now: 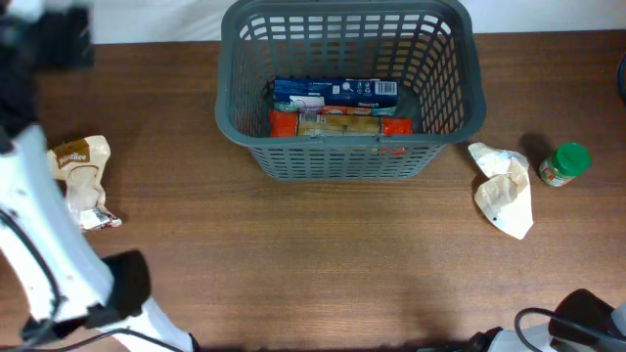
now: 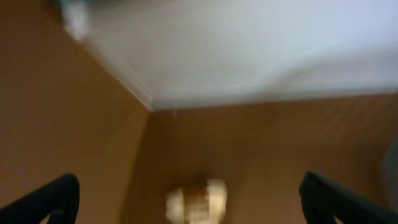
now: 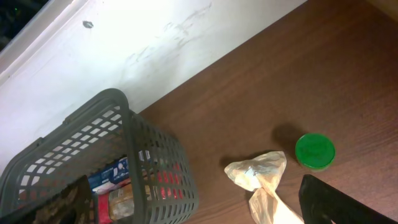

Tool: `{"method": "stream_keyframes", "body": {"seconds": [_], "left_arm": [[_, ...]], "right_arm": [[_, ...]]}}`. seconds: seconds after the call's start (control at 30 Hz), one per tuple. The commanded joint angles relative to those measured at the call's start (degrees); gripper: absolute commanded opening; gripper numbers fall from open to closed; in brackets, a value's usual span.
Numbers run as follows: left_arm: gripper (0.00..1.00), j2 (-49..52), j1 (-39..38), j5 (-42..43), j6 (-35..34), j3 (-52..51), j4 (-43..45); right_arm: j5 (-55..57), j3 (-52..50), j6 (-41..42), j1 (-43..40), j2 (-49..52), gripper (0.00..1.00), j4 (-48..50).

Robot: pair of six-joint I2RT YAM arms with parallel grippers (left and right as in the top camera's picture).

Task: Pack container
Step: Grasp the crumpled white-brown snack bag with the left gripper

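Dark grey lattice-walled container [image 1: 445, 98] (thick rim) holds food packets [image 1: 337, 108].

Container [image 1: 233, 108] stands rear centre on table [image 1: 313, 264], food packets [image 1: 337, 108] lying inside. Lone packet [image 1: 83, 176] lies well left. Crumpled packet [image 1: 504, 188] lies right, jar [image 1: 565, 163] just beside it.

We see our left arm [image 1: 59, 244] as white rounded links with black joints and a thin black cable [image 1: 26, 252] alongside. Our right gripper [image 1: 587, 318] is black, and our fingertips [image 2: 53, 199] look dark and tapered.
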Motion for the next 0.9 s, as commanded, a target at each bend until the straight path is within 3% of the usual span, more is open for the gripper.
{"method": "stream_keyframes", "body": {"seconds": [0.0,0.2,0.4,0.67,0.87], "left_arm": [[0.99,2.58,8.13,3.37,-4.33,-11.56,-4.04],[0.99,3.19,14.75,3.82,-4.26,-41.38,5.03],[0.99,3.19,15.98,0.57,-1.7,-60.33,20.17],[0.98,3.37,18.6,0.15,-1.7,-69.83,32.98],[0.95,7.3,19.34,1.31,-1.75,-70.14,33.57]], "right_arm": [[0.31,0.22,0.0,-0.26,-0.02,0.99,0.2],[0.31,0.22,0.02,-0.26,-0.02,0.99,0.2],[0.31,0.22,0.02,-0.26,-0.02,0.99,0.2],[0.31,0.22,0.02,-0.26,-0.02,0.99,0.2],[0.31,0.22,0.02,-0.26,-0.02,0.99,0.17]]}}
